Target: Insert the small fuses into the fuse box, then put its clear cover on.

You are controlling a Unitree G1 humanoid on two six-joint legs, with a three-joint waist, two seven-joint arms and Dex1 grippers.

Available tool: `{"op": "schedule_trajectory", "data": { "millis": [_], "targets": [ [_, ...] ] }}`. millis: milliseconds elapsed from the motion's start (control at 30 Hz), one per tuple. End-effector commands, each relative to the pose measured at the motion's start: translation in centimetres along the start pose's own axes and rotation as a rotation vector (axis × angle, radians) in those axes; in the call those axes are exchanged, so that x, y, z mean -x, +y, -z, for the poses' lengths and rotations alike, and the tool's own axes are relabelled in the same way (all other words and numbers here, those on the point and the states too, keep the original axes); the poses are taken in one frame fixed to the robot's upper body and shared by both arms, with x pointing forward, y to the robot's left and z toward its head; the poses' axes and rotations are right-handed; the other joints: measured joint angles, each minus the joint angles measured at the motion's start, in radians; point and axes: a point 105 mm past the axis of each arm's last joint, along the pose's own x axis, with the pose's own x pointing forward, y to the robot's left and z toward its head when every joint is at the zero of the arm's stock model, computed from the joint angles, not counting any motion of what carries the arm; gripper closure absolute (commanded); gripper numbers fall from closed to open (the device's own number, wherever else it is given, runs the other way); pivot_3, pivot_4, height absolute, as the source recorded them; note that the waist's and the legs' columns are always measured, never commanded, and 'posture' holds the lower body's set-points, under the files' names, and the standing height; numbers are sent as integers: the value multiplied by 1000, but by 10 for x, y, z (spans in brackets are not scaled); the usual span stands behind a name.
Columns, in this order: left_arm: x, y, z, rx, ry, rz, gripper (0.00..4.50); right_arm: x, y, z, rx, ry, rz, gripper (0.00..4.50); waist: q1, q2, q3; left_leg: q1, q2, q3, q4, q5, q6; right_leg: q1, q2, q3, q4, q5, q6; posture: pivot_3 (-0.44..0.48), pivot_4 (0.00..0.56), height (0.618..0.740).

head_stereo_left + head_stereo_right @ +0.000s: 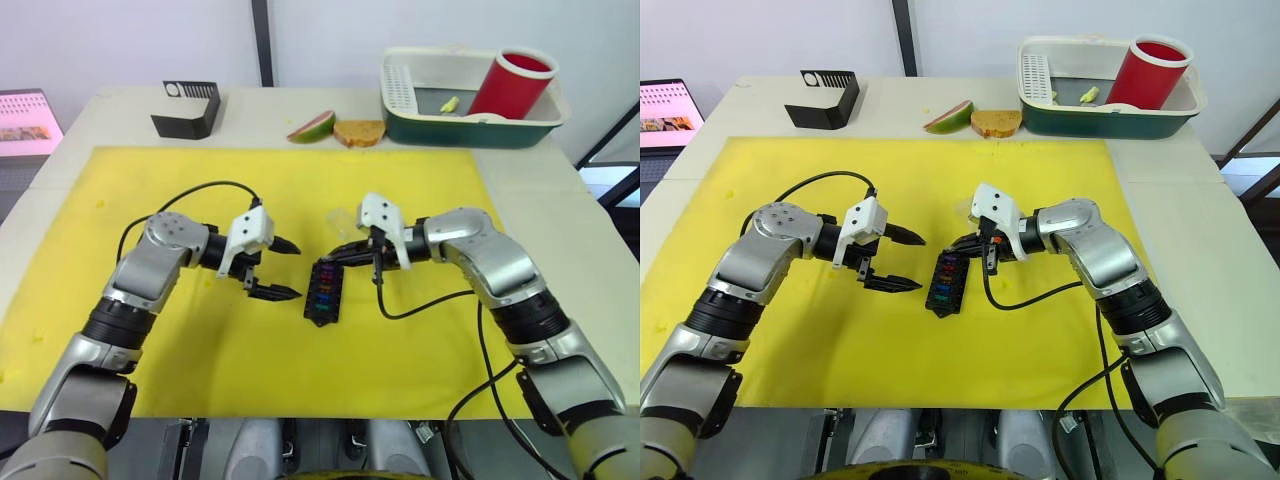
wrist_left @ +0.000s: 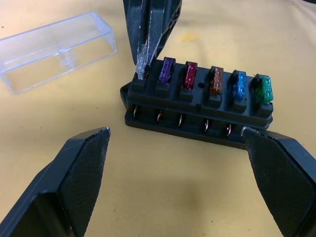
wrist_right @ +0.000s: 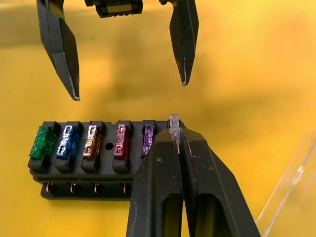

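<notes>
- Black plastic fuse box [image 1: 323, 291], a small rectangular block with slots, lies on the yellow mat [image 1: 200, 350] that covers the pale surface [image 1: 560, 230], between the two grippers.
- Five of its upper-row slots hold small translucent fuses: purple [image 2: 167, 69], red [image 2: 190, 74], orange [image 2: 216, 80], blue [image 2: 239, 84] and green [image 2: 263, 89]; the lower row shows bare metal contacts.
- From the head views the fuses are only tiny coloured specks, and the right gripper covers the far end of the box.
- Right gripper [image 3: 174, 140] is closed tight on a clear colourless fuse [image 3: 174, 123], whose tip shows between the pressed fingers; it sits at the end slot beside the purple fuse, touching the box there. How deep the blades have gone is hidden by the fingers.
- Left gripper [image 1: 283, 268] is spread wide and holds nothing; it hovers just beside the box's long side, apart from it.
- Clear plastic cover [image 2: 57, 49], a transparent rectangular lid, lies on the mat just beyond the box's far end; it is cut off at the edge of both wrist views and almost impossible to make out from the head.
- Farther back on the surface stand a black angled stand [image 1: 187, 108], a green-and-white basin [image 1: 470, 95] with a red cup [image 1: 512, 82], a fruit slice [image 1: 312, 126] and a piece of bread [image 1: 359, 131].
</notes>
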Motion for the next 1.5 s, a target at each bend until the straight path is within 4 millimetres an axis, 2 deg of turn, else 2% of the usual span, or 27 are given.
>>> {"op": "schedule_trajectory", "data": {
  "millis": [33,333,533,933,1067,1500],
  "targets": [
    [2,0,-8,-33,-14,-5,26,0,-1,-7,24,-24,11,4500,0,0,0,0,0,0,0,0,0,0,0,0,0,0,0,0,150,740],
    [1,0,-9,-35,-17,-7,26,-3,-1,15,3,16,21,4500,0,0,0,0,0,0,0,0,0,0,0,0,0,0,0,0,150,740],
    [2,0,-9,-35,-16,-10,26,-4,-5,19,2,21,30,4500,0,0,0,1,0,0,0,0,0,1,0,0,0,0,0,0,150,740],
    [2,0,-10,-40,-16,-12,26,3,-6,-1,43,-28,26,4500,0,0,0,1,0,0,0,0,0,1,0,0,0,0,0,0,150,740],
    [1,0,-10,-42,-17,-9,0,4,-6,-4,62,-25,31,2991,0,0,0,1,0,0,0,0,0,1,0,0,0,0,0,0,150,740],
    [1,1,-10,-45,-16,-11,0,13,-8,-14,83,-43,35,2991,1,0,0,1,0,0,0,0,0,1,0,0,0,0,0,0,150,740]
  ]
}}
